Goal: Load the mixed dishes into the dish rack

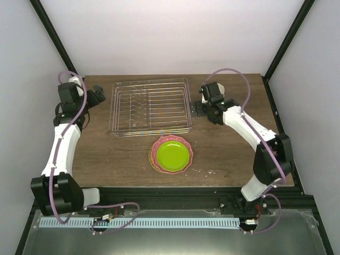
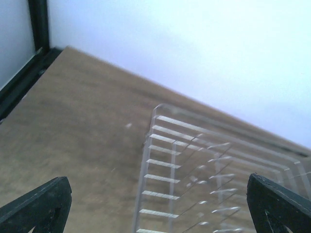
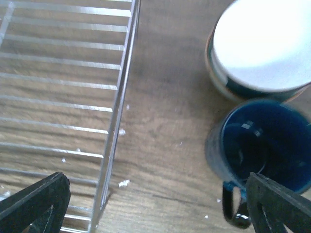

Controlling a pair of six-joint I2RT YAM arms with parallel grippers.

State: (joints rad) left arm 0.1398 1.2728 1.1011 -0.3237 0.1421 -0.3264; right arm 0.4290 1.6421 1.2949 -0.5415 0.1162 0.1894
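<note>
Right gripper [image 3: 155, 208]: spread wide, gripping nothing. At 3 o'clock, upright dark blue glazed mug [image 3: 262, 145]; at 1 o'clock, pale round bowl [image 3: 265, 48] nested in cream bowl [image 3: 214, 70]; at 9 o'clock, rectangular silver wire dish rack [image 3: 58, 87], unloaded. Likely the opening step: calls for sliding toward 3 o'clock over the mug rim, then closing. Left gripper [image 2: 155, 204]: likewise agape, empty. Only from above: lime-green round plate [image 1: 172, 154] atop pink scalloped plate [image 1: 154, 150], at the rack's 6 o'clock.
</note>
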